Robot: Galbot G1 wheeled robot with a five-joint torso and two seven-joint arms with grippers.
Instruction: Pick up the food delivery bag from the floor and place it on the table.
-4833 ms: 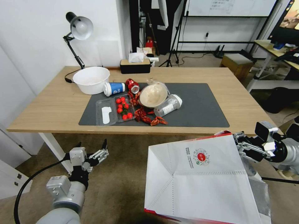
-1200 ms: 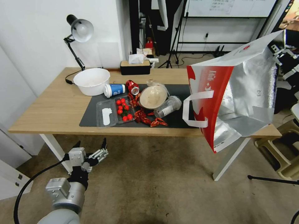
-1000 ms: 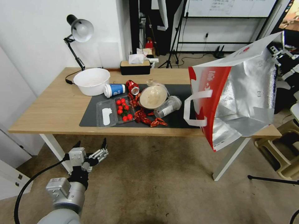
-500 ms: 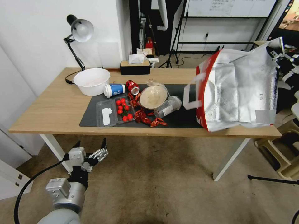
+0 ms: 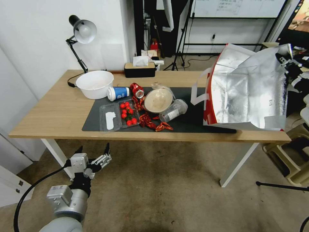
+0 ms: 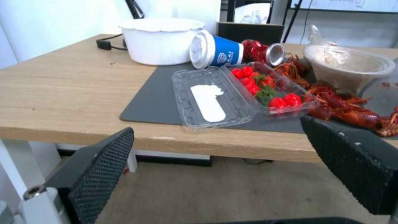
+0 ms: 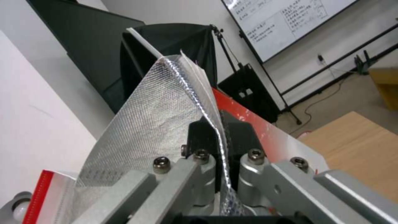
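Observation:
The food delivery bag [image 5: 248, 93] stands on the right end of the table [image 5: 54, 106], its silver foil lining facing me, a red side panel and white handles toward the mat. My right gripper [image 5: 286, 61] is shut on the bag's upper right rim; in the right wrist view the fingers [image 7: 199, 137] pinch the foil edge of the bag [image 7: 157, 124]. My left gripper [image 5: 94, 149] hangs open and holding nothing over the floor [image 5: 161, 187], below the table's front left edge; in the left wrist view the left gripper [image 6: 217, 137] faces the table edge.
On the dark mat [image 5: 96, 119] lie a tomato clamshell [image 5: 119, 115], red shells [image 5: 151, 121], a brown bowl [image 5: 158, 99], a tipped blue cup [image 5: 117, 92] and a clear cup [image 5: 173, 109]. A white bowl [image 5: 94, 82], lamp [image 5: 83, 30] and tissue box [image 5: 139, 68] stand behind. A stool [image 5: 289, 161] is at the right.
The right gripper carried the bag up from in front of the table and swung it over the table's right end; its base now rests on the tabletop. The left arm has not moved.

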